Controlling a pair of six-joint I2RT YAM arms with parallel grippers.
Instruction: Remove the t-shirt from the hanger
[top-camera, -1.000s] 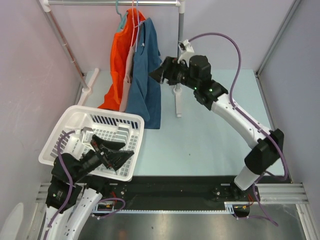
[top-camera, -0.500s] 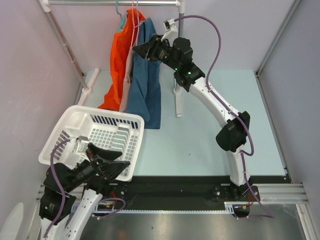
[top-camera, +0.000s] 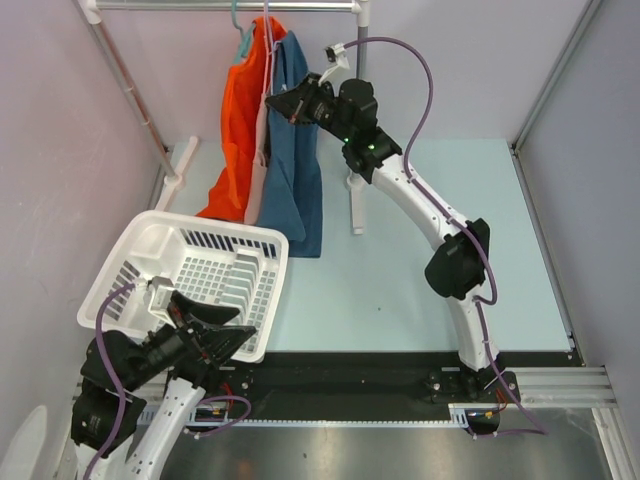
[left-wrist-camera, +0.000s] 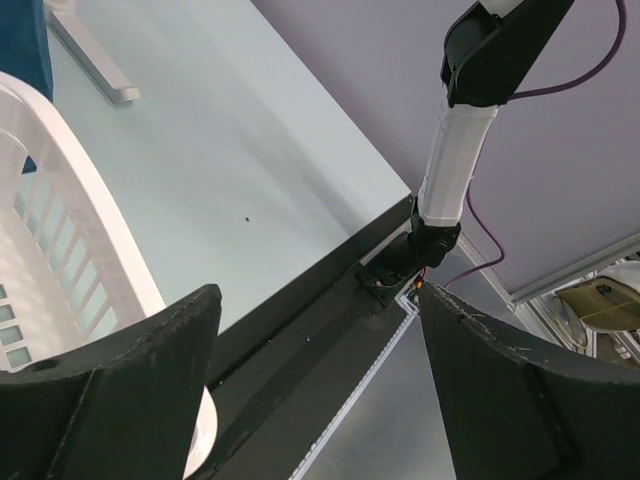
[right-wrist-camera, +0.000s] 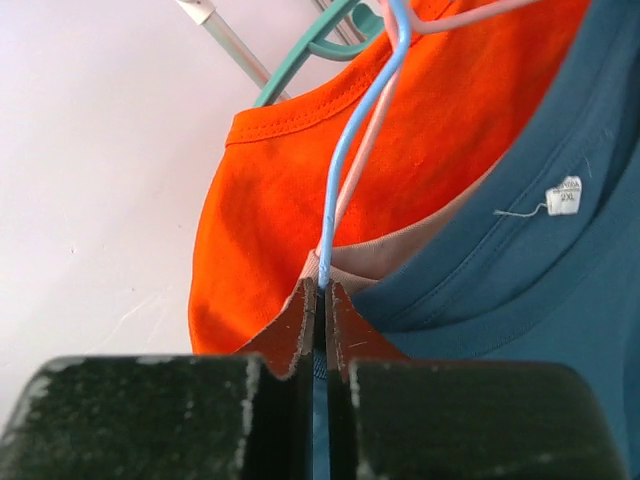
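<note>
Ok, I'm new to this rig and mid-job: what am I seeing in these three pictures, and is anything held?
The machine is two robot arms, a left arm and a right arm, bolted at the table's near edge. The overhead picture looks down from behind them. The other two pictures come from a camera on each wrist. On the table stand a white basket and a clothes rack with an orange t-shirt, a pale garment and a blue t-shirt on hangers. The right gripper is shut on the blue hanger, at the blue t-shirt's collar. The left gripper is open, holding nothing, near the basket's front edge.
</note>
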